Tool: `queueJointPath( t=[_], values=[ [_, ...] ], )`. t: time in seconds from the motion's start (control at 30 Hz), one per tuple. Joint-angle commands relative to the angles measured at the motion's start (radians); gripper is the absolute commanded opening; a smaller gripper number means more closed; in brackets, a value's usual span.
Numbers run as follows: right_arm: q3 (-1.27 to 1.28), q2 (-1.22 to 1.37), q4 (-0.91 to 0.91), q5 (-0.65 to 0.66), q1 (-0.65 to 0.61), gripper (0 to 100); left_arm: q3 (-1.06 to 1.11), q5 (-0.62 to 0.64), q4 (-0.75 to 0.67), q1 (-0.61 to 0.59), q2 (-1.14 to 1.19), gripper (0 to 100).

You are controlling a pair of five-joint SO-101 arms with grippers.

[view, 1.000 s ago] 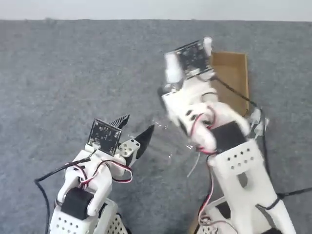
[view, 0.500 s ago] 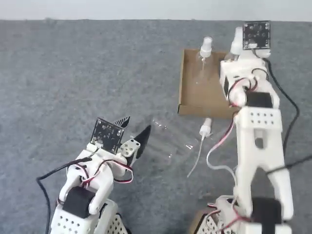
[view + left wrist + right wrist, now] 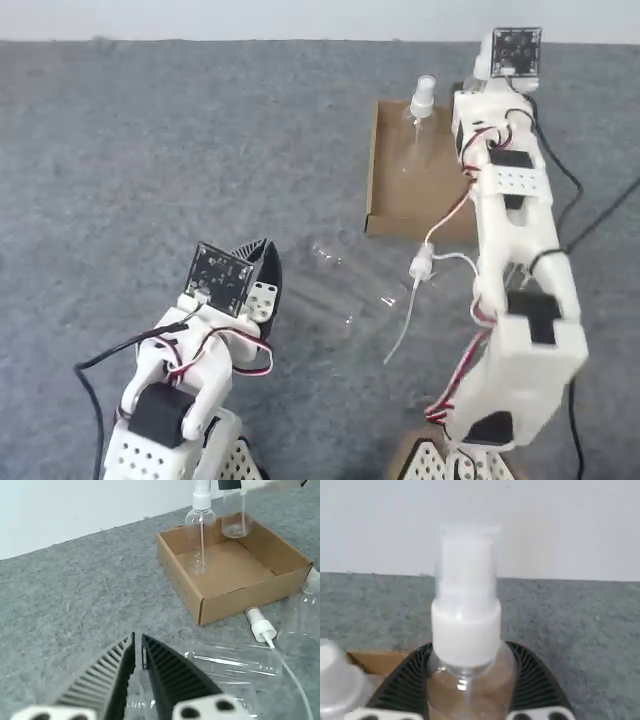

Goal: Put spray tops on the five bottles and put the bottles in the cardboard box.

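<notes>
My right gripper (image 3: 478, 88) is shut on a clear bottle (image 3: 470, 680) with a white spray top (image 3: 466, 600), held upright over the far right corner of the cardboard box (image 3: 372, 170). A second capped bottle (image 3: 420, 105) stands in the box's far side. On the mat in front of the box lie an uncapped clear bottle (image 3: 340, 285) and a loose spray top (image 3: 421, 266) with its tube. My left gripper (image 3: 268, 268) is shut on nothing, just left of the lying bottle (image 3: 235, 665). The left wrist view shows the box (image 3: 240, 597) beyond my left gripper (image 3: 138, 652).
Another clear bottle (image 3: 306, 617) stands at the edge of the left wrist view, near the box's front right corner. The right arm (image 3: 515, 230) stretches along the box's right side. Grey mat lies open to the left of the box.
The right arm swung from the middle of the table out to the box's far right corner with the bottle. My left gripper went from open to shut.
</notes>
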Motion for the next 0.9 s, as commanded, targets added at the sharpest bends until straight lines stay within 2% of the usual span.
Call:
queueJointPath(
  t=[0.0,0.3,0.73,0.87],
  values=[
    [-0.153,0.101,-0.079,-0.048,0.033,0.6,-0.004,0.005,-0.025,-0.006,-0.014,1],
    [-0.222,0.228,-0.085,-0.072,0.041,0.6,-0.004,0.005,-0.025,-0.006,-0.014,1],
    [-0.216,0.24,-0.041,-0.071,0.038,0.9,-0.004,0.005,-0.021,-0.006,-0.014,1],
    [-0.216,0.24,-0.039,-0.068,0.035,8.9,-0.004,0.005,-0.021,-0.006,-0.014,1]
  ],
)
